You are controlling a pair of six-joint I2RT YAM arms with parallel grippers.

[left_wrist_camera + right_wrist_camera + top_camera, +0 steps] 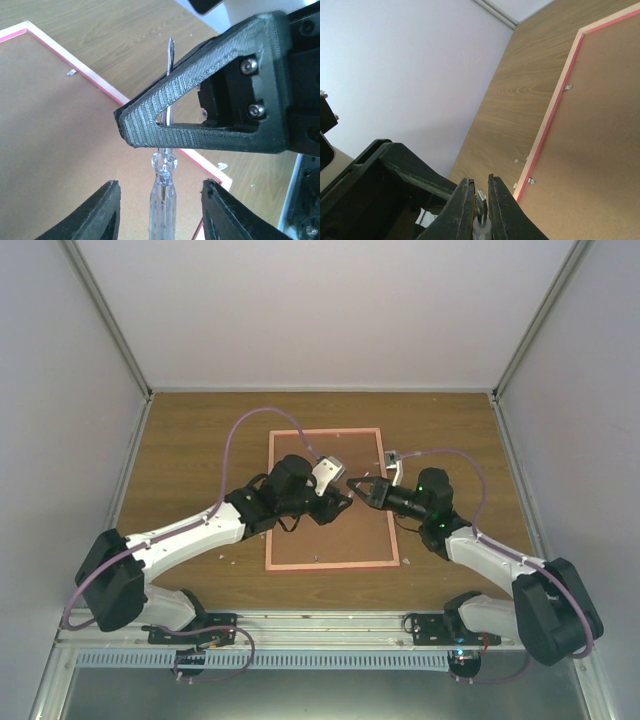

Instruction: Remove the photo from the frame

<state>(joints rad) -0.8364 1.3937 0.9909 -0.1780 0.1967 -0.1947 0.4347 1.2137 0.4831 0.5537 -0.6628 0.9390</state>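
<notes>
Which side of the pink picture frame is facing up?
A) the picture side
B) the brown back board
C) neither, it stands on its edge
B: the frame lies flat on the table with its plain brown board facing up and no picture showing.

Top camera high above, looking down, both wrist cameras close, low, oblique, all three sharing the frame (330, 545)
</notes>
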